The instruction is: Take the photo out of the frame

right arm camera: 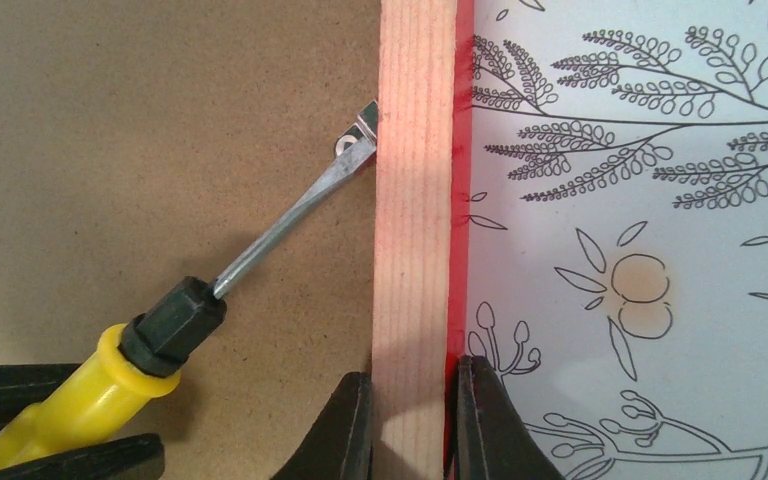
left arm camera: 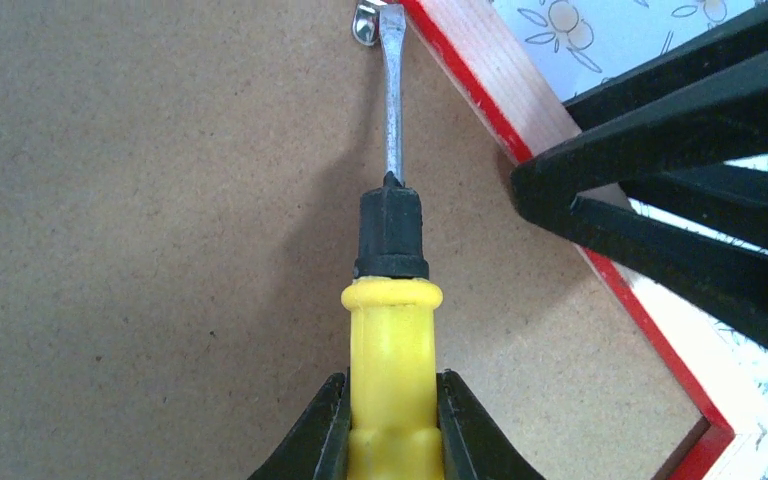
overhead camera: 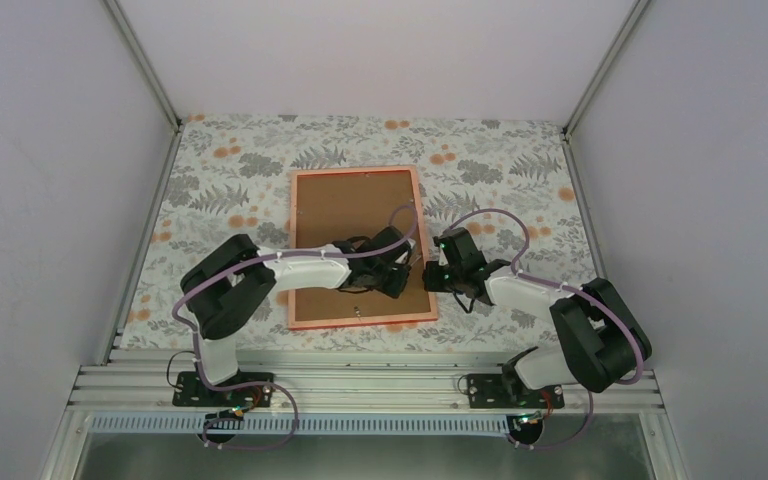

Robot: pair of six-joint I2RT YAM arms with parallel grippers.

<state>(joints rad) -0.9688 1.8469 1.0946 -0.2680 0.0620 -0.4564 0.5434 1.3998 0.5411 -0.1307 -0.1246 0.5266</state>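
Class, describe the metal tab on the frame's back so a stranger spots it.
The red-rimmed frame lies face down on the floral table. Against its right rail, on the brown back, sits a small silver tab, right at the yellow screwdriver's tip.

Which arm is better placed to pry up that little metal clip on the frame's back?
Left. The left gripper holds the screwdriver, its tip at the clip. The right gripper is clamped on the wooden edge of the frame, steadying it.

Bright, even, diffuse light fills all three views. The screwdriver [left arm camera: 393, 370] casts a faint, soft shadow on the frame [left arm camera: 160, 250] (both wrist views sharp; the overhead view slightly softer).
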